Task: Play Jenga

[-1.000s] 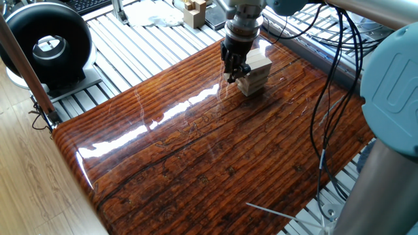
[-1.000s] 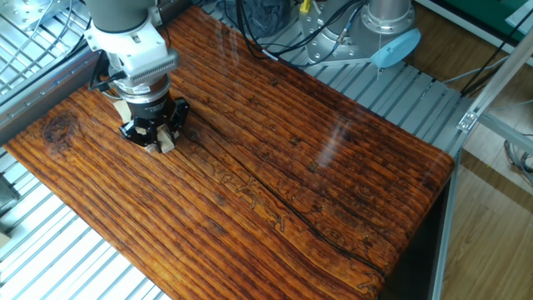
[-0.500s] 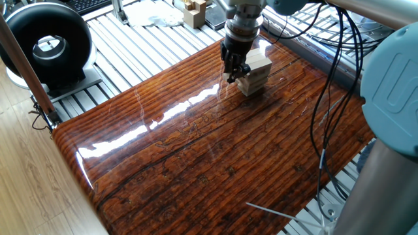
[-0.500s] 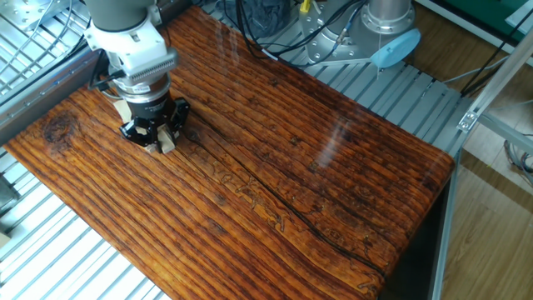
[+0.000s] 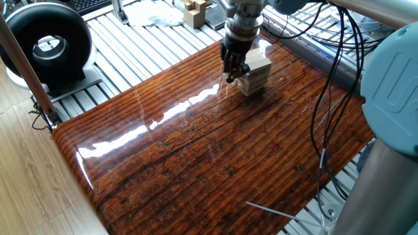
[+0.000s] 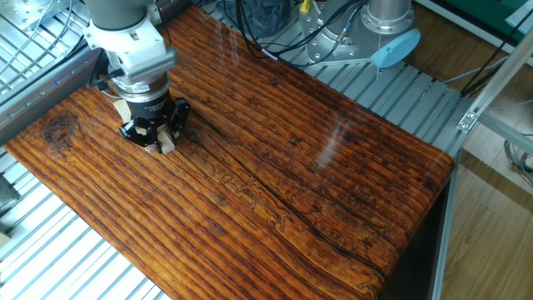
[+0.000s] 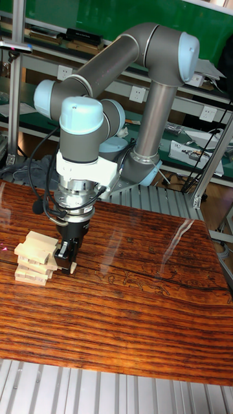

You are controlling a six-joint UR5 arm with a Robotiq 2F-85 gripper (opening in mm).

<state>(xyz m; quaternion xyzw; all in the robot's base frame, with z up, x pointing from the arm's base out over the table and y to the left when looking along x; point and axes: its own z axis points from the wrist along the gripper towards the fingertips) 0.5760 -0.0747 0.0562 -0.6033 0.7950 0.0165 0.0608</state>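
Note:
The Jenga tower [image 5: 257,72], a short stack of pale wooden blocks in crosswise layers, stands near the far edge of the glossy wooden table [image 5: 196,150]. In the tall fixed view the tower [image 7: 35,259] is just left of my gripper [image 7: 67,264]. The gripper [image 5: 232,73] points straight down against the tower's side, its fingers shut on a pale block [image 6: 166,143] that lies level between them, low near the tabletop. From the other side the gripper [image 6: 156,138] hides most of the tower.
A black round device [image 5: 46,46] sits off the table's left corner. A cluster of pale wooden pieces [image 5: 194,10] lies beyond the far edge. Black cables [image 5: 333,78] hang at the right. A thin white rod [image 5: 274,212] lies near the front edge.

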